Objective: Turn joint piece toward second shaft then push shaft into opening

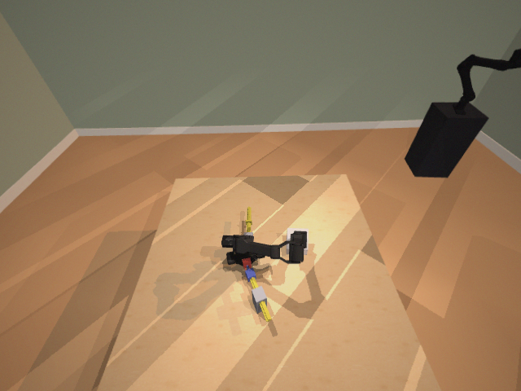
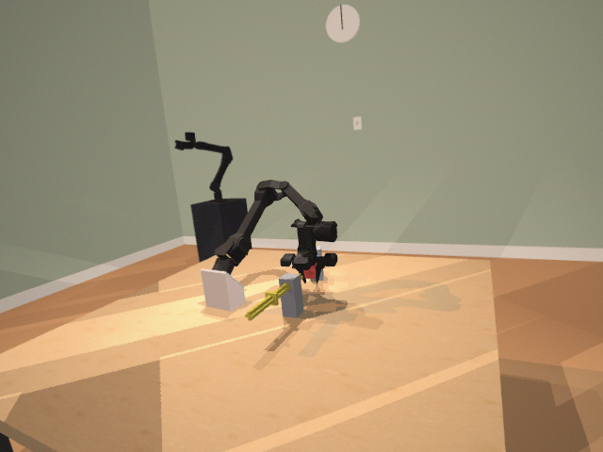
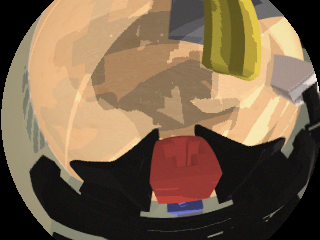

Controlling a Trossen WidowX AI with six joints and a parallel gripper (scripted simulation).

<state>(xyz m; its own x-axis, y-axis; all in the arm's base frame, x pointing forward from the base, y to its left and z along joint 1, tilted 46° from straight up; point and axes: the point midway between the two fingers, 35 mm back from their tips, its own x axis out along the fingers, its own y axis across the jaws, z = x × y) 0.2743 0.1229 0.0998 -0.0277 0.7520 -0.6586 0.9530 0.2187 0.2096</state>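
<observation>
The table [image 1: 202, 358] [image 2: 340, 403] [image 3: 60, 100] has a flat top of light wood colour, with small darker spots, and on it there fall slanting bands of bright light and brown shadow. Directly on this top there stand two upright grey blocks, the one block [image 1: 259, 297] well apart from the other block [image 2: 290, 297] [image 3: 186, 22]. Also a white base [image 1: 291, 231] [image 2: 216, 290] [image 3: 291, 74] with a sloping upper side stands on the wood, to one side of the line between the blocks.
</observation>
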